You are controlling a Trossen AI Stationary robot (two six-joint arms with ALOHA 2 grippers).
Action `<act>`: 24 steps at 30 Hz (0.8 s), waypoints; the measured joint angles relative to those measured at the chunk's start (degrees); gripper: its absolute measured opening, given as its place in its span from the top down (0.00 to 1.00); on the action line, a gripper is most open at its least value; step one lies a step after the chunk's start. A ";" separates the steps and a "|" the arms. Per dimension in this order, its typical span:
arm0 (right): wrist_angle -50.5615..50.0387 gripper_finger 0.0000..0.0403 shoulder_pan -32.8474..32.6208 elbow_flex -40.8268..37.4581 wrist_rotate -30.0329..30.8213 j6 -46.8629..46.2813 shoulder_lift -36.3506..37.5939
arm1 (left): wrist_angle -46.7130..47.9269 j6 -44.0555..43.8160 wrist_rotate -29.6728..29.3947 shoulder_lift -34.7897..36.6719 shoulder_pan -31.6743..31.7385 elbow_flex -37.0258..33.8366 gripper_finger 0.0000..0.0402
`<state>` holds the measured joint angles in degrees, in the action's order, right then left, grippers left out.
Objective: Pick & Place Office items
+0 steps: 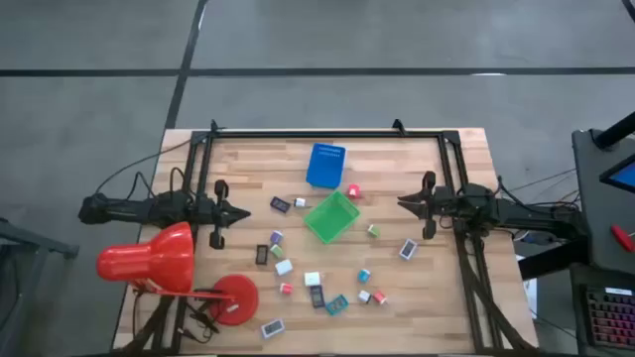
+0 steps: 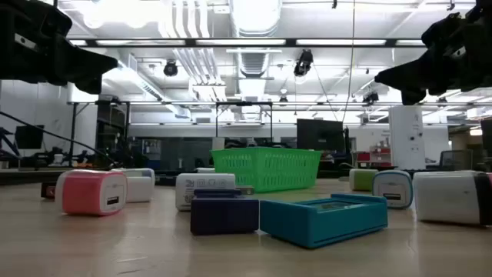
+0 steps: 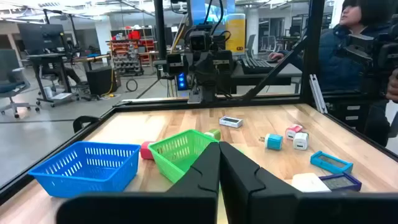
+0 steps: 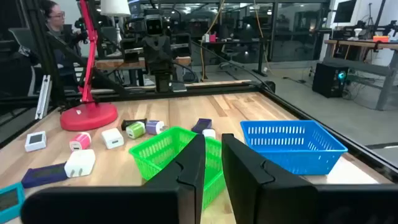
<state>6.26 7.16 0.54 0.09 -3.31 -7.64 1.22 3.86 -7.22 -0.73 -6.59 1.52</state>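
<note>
While both claws hover empty, the left clenched, the right slightly open: two trays (image 1: 325, 165), roughly twenty office items (image 1: 284, 267).

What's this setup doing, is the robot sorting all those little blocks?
Nothing is being handled right now. The left gripper and right gripper hover at opposite sides of the table, the left shut, the right slightly open, both holding nothing. The small office items lie scattered on the wood around the green tray and blue tray. No item shows inside either tray. A red desk lamp stands at one corner.
</note>
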 joint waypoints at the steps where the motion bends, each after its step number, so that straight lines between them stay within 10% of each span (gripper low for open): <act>1: 0.00 0.87 0.00 0.00 0.00 0.02 -0.02 | -0.05 0.00 0.00 0.00 0.01 0.00 0.98; 24: 0.13 0.87 0.02 0.00 0.10 0.17 -0.01 | -0.31 -2.64 -0.24 -0.07 0.02 -0.04 0.98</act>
<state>6.39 7.18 0.54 0.19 -3.14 -7.65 0.91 1.21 -7.46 -0.80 -6.57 1.48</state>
